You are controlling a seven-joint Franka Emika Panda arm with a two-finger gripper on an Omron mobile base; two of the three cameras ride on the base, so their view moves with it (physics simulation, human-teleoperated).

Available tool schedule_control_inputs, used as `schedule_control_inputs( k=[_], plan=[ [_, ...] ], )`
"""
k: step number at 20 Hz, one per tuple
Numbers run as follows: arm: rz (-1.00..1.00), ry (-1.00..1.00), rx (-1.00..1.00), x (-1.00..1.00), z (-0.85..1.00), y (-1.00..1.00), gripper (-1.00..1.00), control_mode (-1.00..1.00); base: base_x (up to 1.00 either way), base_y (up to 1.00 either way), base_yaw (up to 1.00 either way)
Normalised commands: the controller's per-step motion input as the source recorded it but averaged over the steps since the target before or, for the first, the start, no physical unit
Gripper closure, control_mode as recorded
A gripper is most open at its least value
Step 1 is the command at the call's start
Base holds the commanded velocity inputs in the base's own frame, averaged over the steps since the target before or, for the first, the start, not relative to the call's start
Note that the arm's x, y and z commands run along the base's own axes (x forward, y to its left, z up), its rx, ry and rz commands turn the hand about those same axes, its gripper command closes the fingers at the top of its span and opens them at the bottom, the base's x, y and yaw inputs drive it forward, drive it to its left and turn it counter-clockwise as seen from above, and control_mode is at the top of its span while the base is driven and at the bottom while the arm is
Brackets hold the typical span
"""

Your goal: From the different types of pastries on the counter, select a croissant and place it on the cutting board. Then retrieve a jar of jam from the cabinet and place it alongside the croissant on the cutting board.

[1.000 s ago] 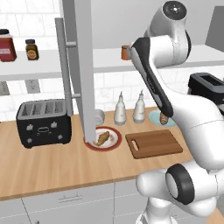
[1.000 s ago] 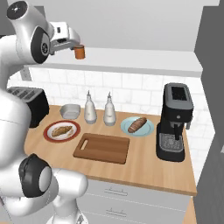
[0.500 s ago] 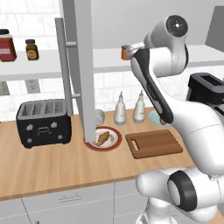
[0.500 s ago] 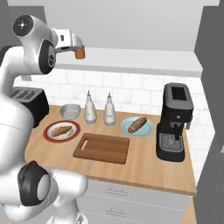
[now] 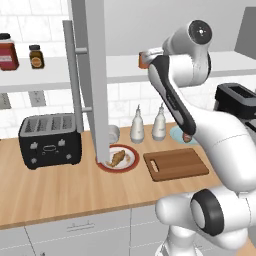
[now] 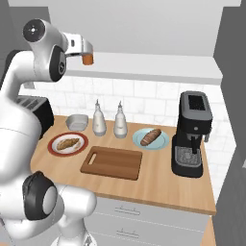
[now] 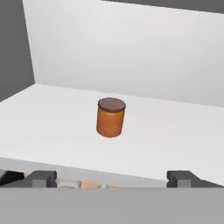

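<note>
The jar of jam (image 7: pixel 110 117), squat and orange-brown with a dark lid, stands upright on the white cabinet shelf (image 7: pixel 175 135). My gripper (image 7: pixel 111 179) is open and level with the shelf's front edge. Its fingertips (image 7: pixel 41 178) are spread wide and short of the jar, touching nothing. From the right base, the jar (image 6: pixel 87 58) shows just past my hand (image 6: pixel 79 46). The croissant (image 6: pixel 67 143) lies on a red-rimmed plate (image 6: pixel 54 150) on the counter (image 6: pixel 158 185). The dark cutting board (image 6: pixel 111 162) lies bare. The brown bun (image 6: pixel 150 137) rests on a blue plate.
The open cabinet door (image 5: pixel 92 85) with its bar handle hangs left of my arm. A big red jar (image 5: pixel 7 52) and an amber jar (image 5: pixel 35 56) stand on the left shelf. Two bottles (image 6: pixel 99 119), a bowl (image 6: pixel 77 121), a toaster (image 5: pixel 50 140) and a coffee machine (image 6: pixel 192 134) stand on the counter.
My arm's elbow has dropped and the hand has edged closer to the shelf and the jar. The jar, pastries and board have not moved.
</note>
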Motion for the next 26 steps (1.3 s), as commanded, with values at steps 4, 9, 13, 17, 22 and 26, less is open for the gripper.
schedule_control_inputs(
  k=[4, 9, 13, 17, 22, 26],
  plan=[
    [0.00, 0.00, 0.03, 0.24, 0.00, 0.11, -1.00, -1.00, 0.00, 0.00, 0.00],
    [0.00, 0.00, 0.04, 0.27, 0.00, 0.04, -1.00, -1.00, 0.00, 0.00, 0.00],
    [0.00, 0.00, 0.04, 0.20, 0.00, 0.00, -1.00, -1.00, 0.00, 0.00, 0.00],
    [0.00, 0.05, 0.05, 0.30, 0.00, 0.00, -1.00, -1.00, 0.00, 0.00, 0.00],
    [0.00, 0.08, 0.04, 0.33, 0.00, 0.00, -1.00, -1.00, 0.00, 0.00, 0.00],
    [0.00, 0.07, 0.03, 0.27, 0.00, 0.00, -1.00, -1.00, 0.00, 0.00, 0.00]
  ],
)
